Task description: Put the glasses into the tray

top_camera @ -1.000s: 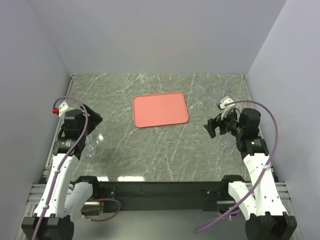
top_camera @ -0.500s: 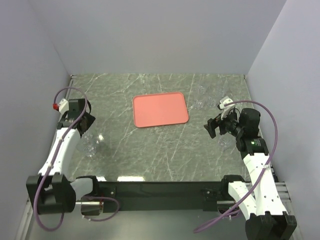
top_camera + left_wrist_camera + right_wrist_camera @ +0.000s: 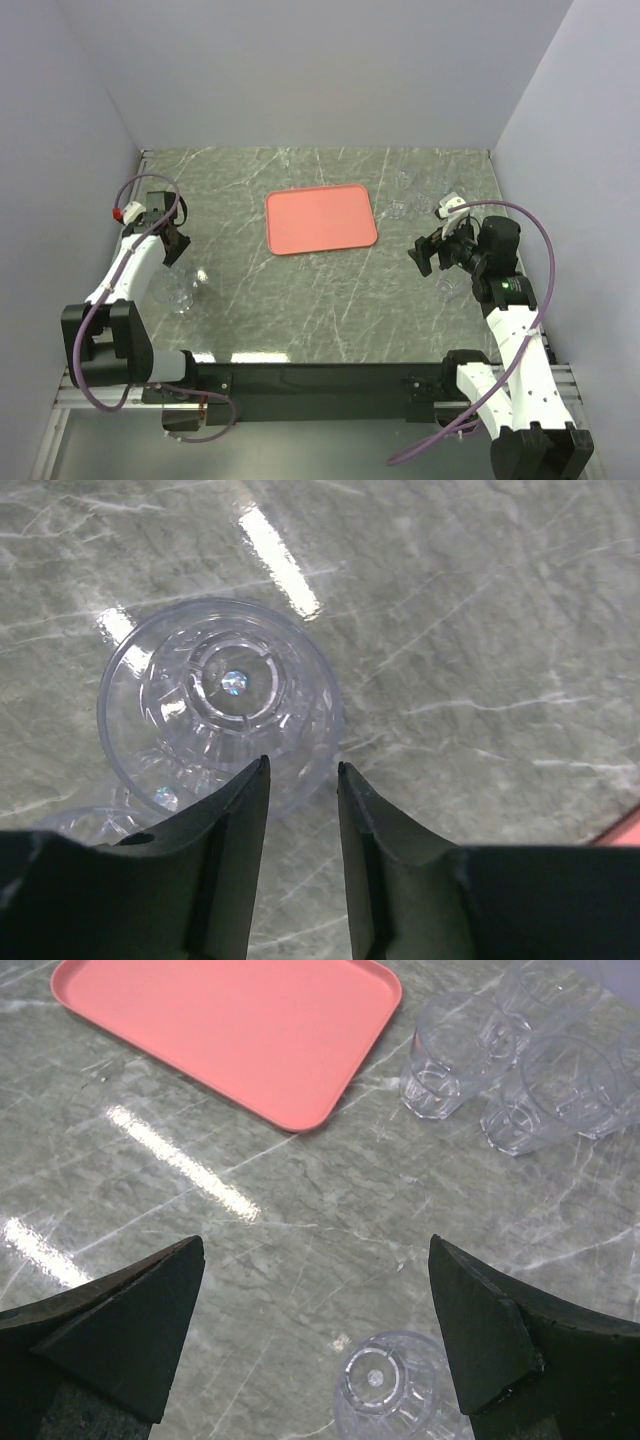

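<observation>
In the top view the tray (image 3: 320, 220) had nothing on it, so I'd say the job had barely started. The glasses were all out on the surface (image 3: 300, 310): a cluster (image 3: 400, 205) just off the tray's right edge, a lone glass (image 3: 447, 288) further out past its near-right corner, and a pair (image 3: 183, 293) well off its near-left corner. The left tool (image 3: 172, 250) hung pointing down just behind that pair, and the right tool (image 3: 428, 255) sat off the tray's near-right corner. In the left wrist view, the left tool's fingers were nearly together with just a slim gap. One glass of the pair sat upright right past the tips, with a sliver of pink tray at the far right. It didn't look pinched to me, more like lining up on the rim. In the right wrist view, the right tool was spread wide, gripping nothing. The lone glass stood just below the gap, on the side away from the tray, so it was probably set wide to drop around it.
</observation>
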You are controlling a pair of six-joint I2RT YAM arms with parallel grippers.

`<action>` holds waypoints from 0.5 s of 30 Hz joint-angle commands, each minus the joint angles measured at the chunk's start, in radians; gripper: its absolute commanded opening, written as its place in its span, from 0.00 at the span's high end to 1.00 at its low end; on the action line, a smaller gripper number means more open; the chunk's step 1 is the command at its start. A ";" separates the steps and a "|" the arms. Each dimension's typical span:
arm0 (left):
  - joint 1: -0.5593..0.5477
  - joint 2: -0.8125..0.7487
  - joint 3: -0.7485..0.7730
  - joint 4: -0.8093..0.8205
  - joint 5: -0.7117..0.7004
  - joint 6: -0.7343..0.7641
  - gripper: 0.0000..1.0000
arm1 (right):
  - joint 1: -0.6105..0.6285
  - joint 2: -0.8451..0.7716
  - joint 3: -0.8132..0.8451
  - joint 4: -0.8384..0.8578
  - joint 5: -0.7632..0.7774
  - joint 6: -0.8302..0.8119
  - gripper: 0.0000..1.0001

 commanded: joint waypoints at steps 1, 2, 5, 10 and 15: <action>0.010 0.041 0.040 -0.015 -0.036 -0.017 0.61 | -0.002 0.003 -0.006 0.016 0.012 -0.009 0.01; 0.010 0.050 0.044 -0.015 -0.035 -0.017 0.64 | -0.002 0.001 -0.006 0.016 0.013 -0.008 0.01; 0.010 0.075 0.056 -0.009 -0.032 -0.012 0.68 | -0.004 0.001 -0.006 0.014 0.012 -0.008 0.01; 0.012 0.110 0.081 -0.003 -0.015 0.009 0.76 | -0.004 0.000 -0.006 0.013 0.013 -0.010 0.01; 0.010 0.112 0.092 0.034 0.014 0.053 0.91 | -0.010 -0.002 -0.006 0.014 0.013 -0.010 0.01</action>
